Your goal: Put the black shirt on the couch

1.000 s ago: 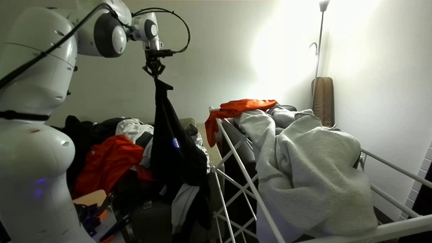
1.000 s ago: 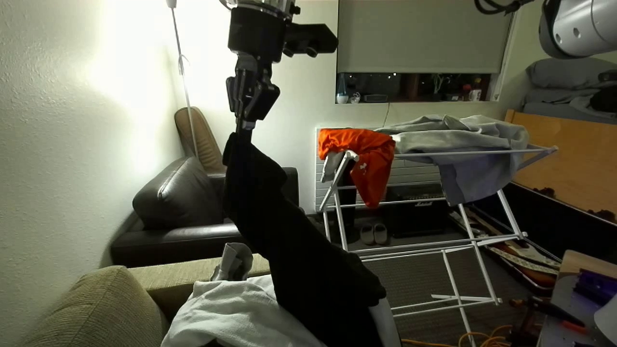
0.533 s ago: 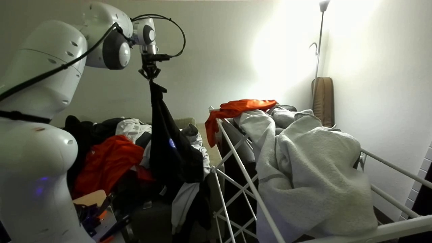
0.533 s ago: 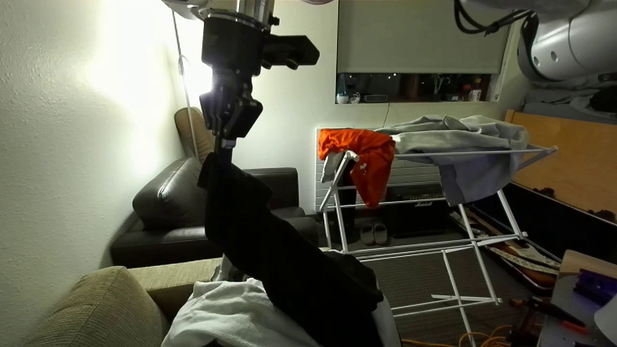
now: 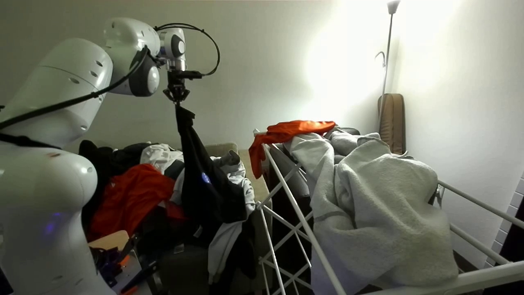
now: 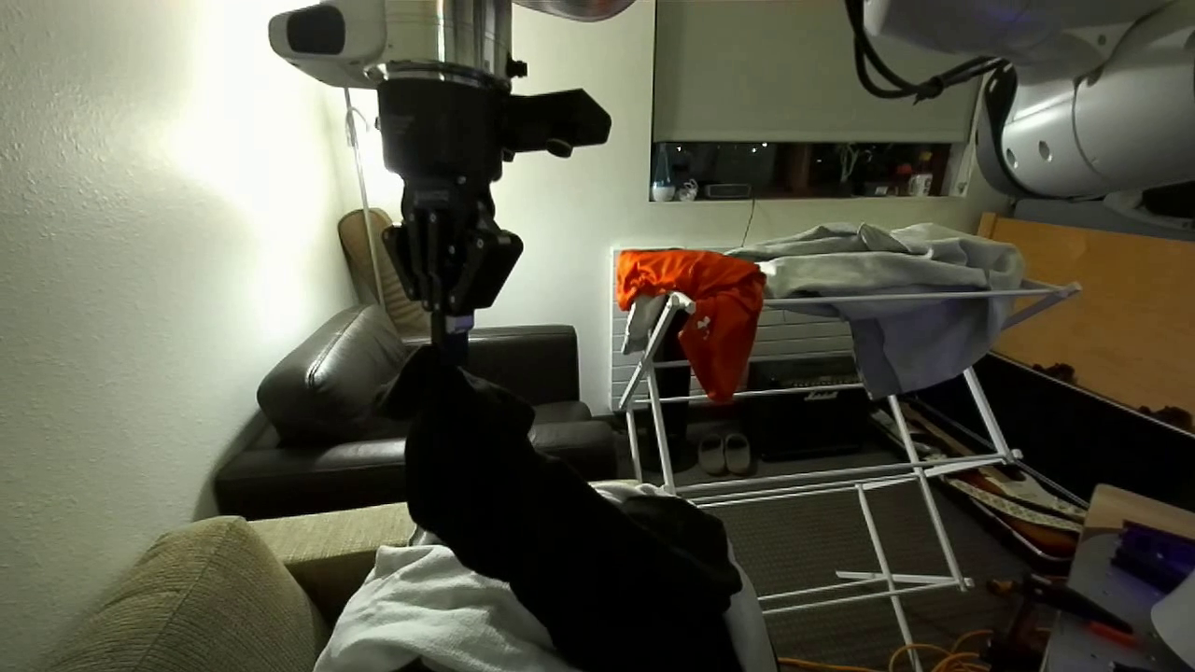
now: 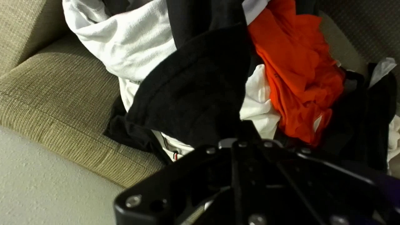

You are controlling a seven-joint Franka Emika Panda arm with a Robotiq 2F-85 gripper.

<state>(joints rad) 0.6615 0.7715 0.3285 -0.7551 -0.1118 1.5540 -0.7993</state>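
The black shirt (image 5: 195,180) hangs from my gripper (image 5: 177,102), pinched at its top end. In an exterior view the shirt (image 6: 523,504) slopes down from the gripper (image 6: 450,327) onto the white cloth of a clothes pile. The beige ribbed couch (image 6: 187,588) lies under that pile. In the wrist view the shirt (image 7: 193,90) spreads from the closed fingertips (image 7: 239,134) over the pile, and the couch (image 7: 72,97) shows bare at the left. Where the shirt's lower end stops among the other dark clothes is hard to tell.
Orange clothing (image 5: 131,196) lies in the pile beside the shirt. A white drying rack (image 5: 301,214) stands close by, bearing a red-orange garment (image 6: 691,275) and a grey-white sheet (image 5: 376,213). A dark leather sofa (image 6: 345,373) stands behind. A small tool table (image 6: 1102,560) is near the robot.
My gripper has moved down, and a little left in both exterior views, staying shut on the shirt. The shirt's top has come down with it, and its cloth hangs slacker over the pile.
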